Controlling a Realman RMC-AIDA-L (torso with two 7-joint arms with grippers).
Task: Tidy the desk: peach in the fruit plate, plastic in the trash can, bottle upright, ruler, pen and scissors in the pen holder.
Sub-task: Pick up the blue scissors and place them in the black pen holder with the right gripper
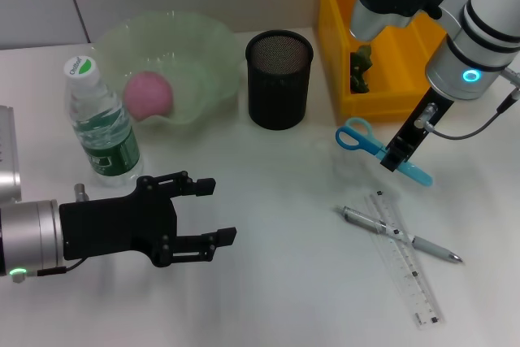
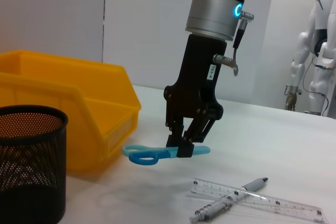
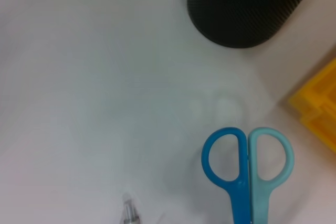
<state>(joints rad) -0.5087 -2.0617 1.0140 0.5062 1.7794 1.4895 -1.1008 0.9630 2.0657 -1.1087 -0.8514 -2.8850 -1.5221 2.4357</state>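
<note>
Left gripper point(image 1: 218, 210): parked low over the near-left desk, fingers spread apart and empty; kept clear of the work, apparently so as not to crowd the other arm.
Bottle point(image 1: 99, 118): stood upright just behind the left gripper, cap on; judged already settled.
Peach point(image 1: 149, 94): lay inside the fruit plate point(image 1: 213, 46), toward its near side; judged done.
Pen holder point(image 1: 279, 79): stood between fruit plate and trash can, mouth open upward; nothing visible inside from the head view.
Scissors point(image 1: 362, 139): held closed and level above the desk beside the near corner of the trash can, handles toward the pen holder, blades under the gripper; seized at the blades, presumably to leave the handle loops free.
Right gripper point(image 2: 185, 147): pointed down at the scissors, jaws drawn together across the blades just past the handles; scissors level, raised off the desk.
Trash can point(image 1: 388, 101): yellow bin at the far right; dark green scrap inside, likely the plastic.
Pen point(image 1: 400, 235): lay near the front right, crossed by the ruler point(image 1: 405, 258), touching; both not yet collected.
</note>
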